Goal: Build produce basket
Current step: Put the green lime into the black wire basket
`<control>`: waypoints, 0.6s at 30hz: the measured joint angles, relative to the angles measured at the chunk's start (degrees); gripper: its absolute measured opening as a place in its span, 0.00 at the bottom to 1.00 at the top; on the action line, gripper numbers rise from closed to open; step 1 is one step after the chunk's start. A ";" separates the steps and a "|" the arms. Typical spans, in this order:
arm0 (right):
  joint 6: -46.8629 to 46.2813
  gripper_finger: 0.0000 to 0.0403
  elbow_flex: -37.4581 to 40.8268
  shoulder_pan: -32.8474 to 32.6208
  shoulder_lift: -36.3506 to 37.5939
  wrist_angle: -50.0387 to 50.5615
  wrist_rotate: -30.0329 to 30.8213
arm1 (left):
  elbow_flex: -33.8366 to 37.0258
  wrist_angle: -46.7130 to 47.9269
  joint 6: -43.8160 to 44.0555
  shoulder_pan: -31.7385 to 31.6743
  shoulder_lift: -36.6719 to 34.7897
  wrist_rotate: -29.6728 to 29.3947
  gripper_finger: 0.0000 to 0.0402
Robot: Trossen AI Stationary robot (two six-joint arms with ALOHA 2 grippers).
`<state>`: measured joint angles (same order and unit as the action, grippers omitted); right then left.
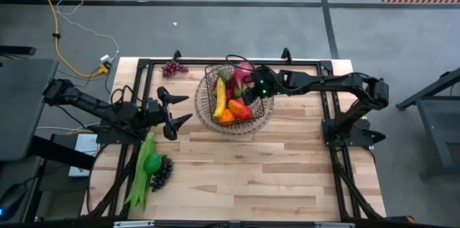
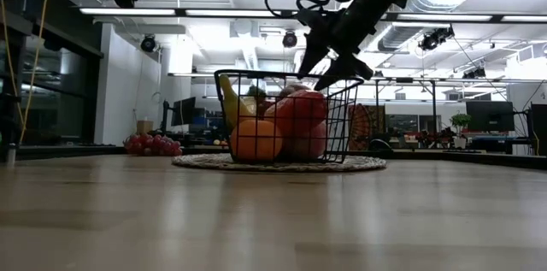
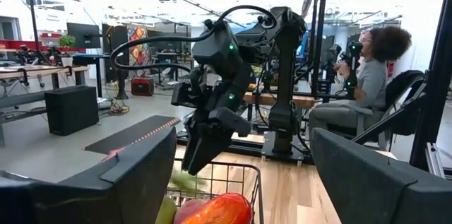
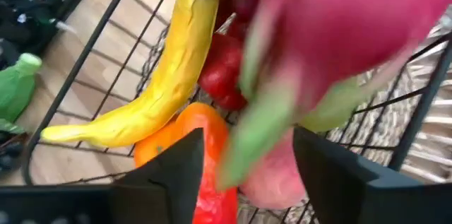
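The dark wire basket (image 1: 210,91) stands on a round woven tray (image 1: 264,121) at the table's far middle. It holds a yellow banana (image 4: 162,83), an orange (image 2: 255,140), red fruit (image 4: 222,68) and a pink dragon fruit (image 4: 339,33), which shows blurred just beyond my right fingers. My right gripper (image 2: 329,59) hangs open over the basket's right part, slanting down, with nothing between its fingertips in the low view. My left gripper (image 1: 180,109) waits open to the basket's left, above the table. Purple grapes (image 1: 174,68) lie at the far left.
Long green beans (image 1: 140,178), a green fruit (image 1: 152,162) and dark grapes (image 1: 161,173) lie near the table's left front. A person (image 3: 367,75) sits beyond the table's right side. Bare wood lies in front of the basket.
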<state>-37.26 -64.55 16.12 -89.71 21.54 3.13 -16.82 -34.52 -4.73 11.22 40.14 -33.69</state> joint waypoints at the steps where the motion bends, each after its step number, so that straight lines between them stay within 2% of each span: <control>1: -0.02 0.54 0.02 0.00 0.10 0.04 -0.72 | 0.00 0.00 0.00 0.00 -0.02 0.00 0.78; 4: 0.02 0.59 0.02 0.00 1.16 0.42 -2.37 | 0.00 0.00 0.00 0.00 -0.02 0.00 0.78; 8: 0.57 0.60 0.06 -0.02 4.69 3.42 -2.72 | 0.00 -0.02 0.00 0.00 0.00 0.00 0.78; 11: 4.46 0.60 0.07 -0.27 9.26 7.52 -1.82 | 0.00 0.02 -0.12 0.00 -0.02 0.00 0.78; 16: 10.87 0.60 1.86 -4.84 16.60 16.02 8.00 | 0.00 1.71 -0.39 0.02 -0.02 0.02 0.78; 18: 11.58 0.60 5.73 -7.15 19.33 15.86 8.37 | 0.00 2.31 -0.10 0.02 -0.01 0.01 0.78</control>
<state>-25.68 -58.83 8.97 -70.38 37.40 11.50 -16.82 -32.22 -4.83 11.25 40.13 -33.69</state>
